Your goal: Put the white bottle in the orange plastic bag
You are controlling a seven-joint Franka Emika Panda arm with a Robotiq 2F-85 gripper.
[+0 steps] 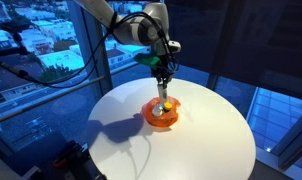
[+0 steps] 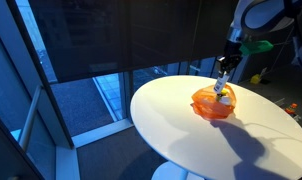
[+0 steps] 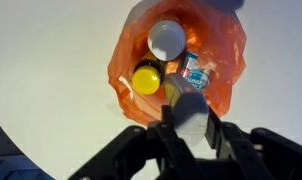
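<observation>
Gripper (image 1: pixel 164 86) hangs straight down over the orange plastic bag (image 1: pixel 159 117), which sits near the middle of the round white table (image 1: pixel 111 135); same arrangement in both exterior views, bag (image 2: pixel 209 106) directly under gripper (image 2: pixel 223 80).

Wrist view: fingers narrowed onto a pale, blurred body between them, taken as the white bottle (image 3: pixel 188 100); jaws partly closed, pressing it from both sides; contact itself out of focus.

Bottle position: held above the bag's open mouth; in an exterior view its lower end (image 2: pixel 223 93) reaches about to the bag's rim; whether it touches the contents, cannot tell.

Bag (image 3: pixel 126 55) open upward; inside, a white round top (image 3: pixel 166 40), a yellow round item (image 3: pixel 146 78) just beside it, a blue-labelled bottle (image 3: pixel 194 70) lying next to both.
</observation>
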